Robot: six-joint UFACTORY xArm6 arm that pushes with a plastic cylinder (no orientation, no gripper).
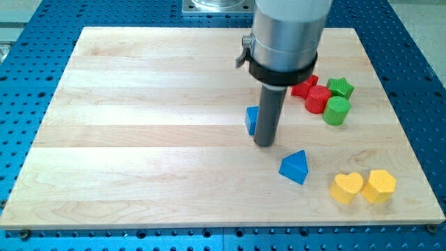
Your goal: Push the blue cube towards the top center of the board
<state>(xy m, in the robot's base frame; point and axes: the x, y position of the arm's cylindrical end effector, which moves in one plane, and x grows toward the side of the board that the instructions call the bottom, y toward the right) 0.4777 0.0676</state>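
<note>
The blue cube [251,119] sits near the middle of the wooden board [139,125], partly hidden behind my rod. My tip [265,143] rests on the board right against the cube's lower right side. A blue triangular block [295,166] lies just to the lower right of my tip, apart from it.
At the view's right are a red block [304,85], a red cylinder [318,99], a green star-shaped block [341,87] and a green cylinder [336,110], clustered together. A yellow heart [346,187] and a yellow hexagonal block [378,185] lie at the lower right.
</note>
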